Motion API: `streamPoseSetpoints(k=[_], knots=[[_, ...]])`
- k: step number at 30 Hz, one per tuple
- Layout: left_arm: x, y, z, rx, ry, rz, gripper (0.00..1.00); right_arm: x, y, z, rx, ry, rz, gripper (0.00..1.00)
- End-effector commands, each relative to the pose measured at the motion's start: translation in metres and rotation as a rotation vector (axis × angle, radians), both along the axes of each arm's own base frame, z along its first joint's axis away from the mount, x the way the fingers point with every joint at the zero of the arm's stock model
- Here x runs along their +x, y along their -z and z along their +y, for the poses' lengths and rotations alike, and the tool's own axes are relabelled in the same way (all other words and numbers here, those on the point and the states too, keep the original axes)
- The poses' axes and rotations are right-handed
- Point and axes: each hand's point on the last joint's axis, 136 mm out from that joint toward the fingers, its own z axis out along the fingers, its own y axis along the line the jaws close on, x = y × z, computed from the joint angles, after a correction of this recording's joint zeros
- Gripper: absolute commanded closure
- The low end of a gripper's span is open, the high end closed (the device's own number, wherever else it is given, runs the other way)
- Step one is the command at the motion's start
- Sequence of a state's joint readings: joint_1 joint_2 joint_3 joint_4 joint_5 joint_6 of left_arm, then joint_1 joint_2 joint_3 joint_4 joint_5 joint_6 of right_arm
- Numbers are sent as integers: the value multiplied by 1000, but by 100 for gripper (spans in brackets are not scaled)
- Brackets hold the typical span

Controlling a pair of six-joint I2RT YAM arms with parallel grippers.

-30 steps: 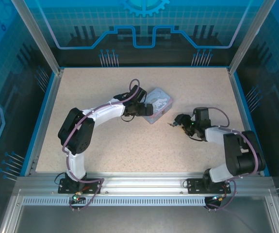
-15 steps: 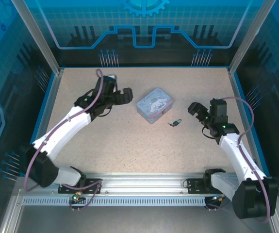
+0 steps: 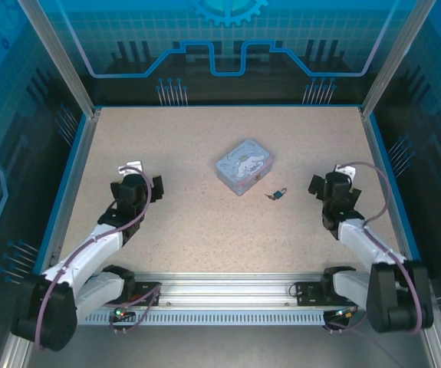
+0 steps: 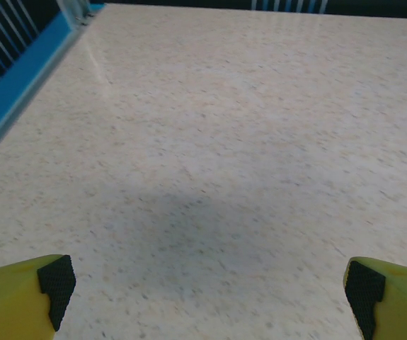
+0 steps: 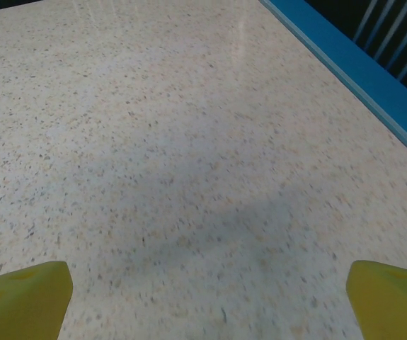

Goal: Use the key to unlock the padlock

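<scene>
One speckled beige desk (image 3: 205, 230) carries three loose things: one pale-blue square tin (image 3: 244, 166) with a white cartoon dog on its lid; one tiny dark metal padlock (image 3: 280, 192) with a small shackle loop; one tiny thin greyish metal key (image 3: 268, 196), too small to make out in detail. Two white-and-black robot arms stand at the desk's near edge: one left arm (image 3: 90, 249); one right arm (image 3: 362, 238). Each arm ends in one claw, so two claws: the left claw (image 3: 138, 186); the right claw (image 3: 332, 184). Each claw has two yellow fingers (image 4: 19, 297); four fingers in all.
</scene>
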State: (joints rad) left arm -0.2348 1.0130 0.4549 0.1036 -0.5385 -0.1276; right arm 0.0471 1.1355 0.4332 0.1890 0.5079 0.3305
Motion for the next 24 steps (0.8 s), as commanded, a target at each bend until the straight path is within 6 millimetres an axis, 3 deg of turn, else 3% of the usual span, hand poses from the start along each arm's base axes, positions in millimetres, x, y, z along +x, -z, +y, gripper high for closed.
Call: streamPoseSetpoints(k=[1, 7, 11, 17, 24], knots=[[17, -15, 12, 55, -27, -160, 1, 32, -23, 14, -67, -106, -140, 0], [41, 10, 21, 36, -31, -207, 1, 51, -11, 35, -98, -253, -168, 0], [57, 15, 15, 31, 32, -226, 1, 53, -1, 44, -81, -322, -188, 0], [69, 45, 10, -17, 101, -175, 1, 62, 13, 60, -87, -415, -165, 0], [72, 46, 11, -69, 135, -168, 1, 66, 13, 63, -132, -397, -145, 0]])
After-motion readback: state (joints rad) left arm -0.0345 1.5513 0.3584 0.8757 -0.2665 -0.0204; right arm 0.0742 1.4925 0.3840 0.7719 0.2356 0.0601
